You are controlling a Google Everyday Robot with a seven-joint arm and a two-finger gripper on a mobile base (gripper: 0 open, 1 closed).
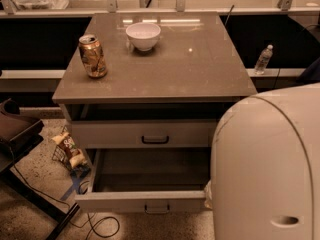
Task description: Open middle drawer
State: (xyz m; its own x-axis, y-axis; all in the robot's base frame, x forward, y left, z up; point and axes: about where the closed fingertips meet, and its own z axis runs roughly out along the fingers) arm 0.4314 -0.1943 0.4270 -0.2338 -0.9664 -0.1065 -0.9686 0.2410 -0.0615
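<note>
The middle drawer [142,202] stands pulled far out toward me, its pale-grey front and small bar handle [156,208] low in the view and its wide shallow grey tray [150,171] bare inside. Above it is the uppermost drawer [145,134] with its black handle, only slightly out. The lowest drawer is hidden beneath the open one. My gripper [207,195] is at the right end of the middle drawer's front, almost wholly hidden behind my arm's big pale housing [267,169]; only a pale bit shows.
On the brown cabinet top [200,69] stand a dented can [93,56] at the left and a white bowl [143,35] at the back. A snack bag [69,150], cables and a dark chair [15,134] are on the floor at left. A water bottle [263,59] is at right.
</note>
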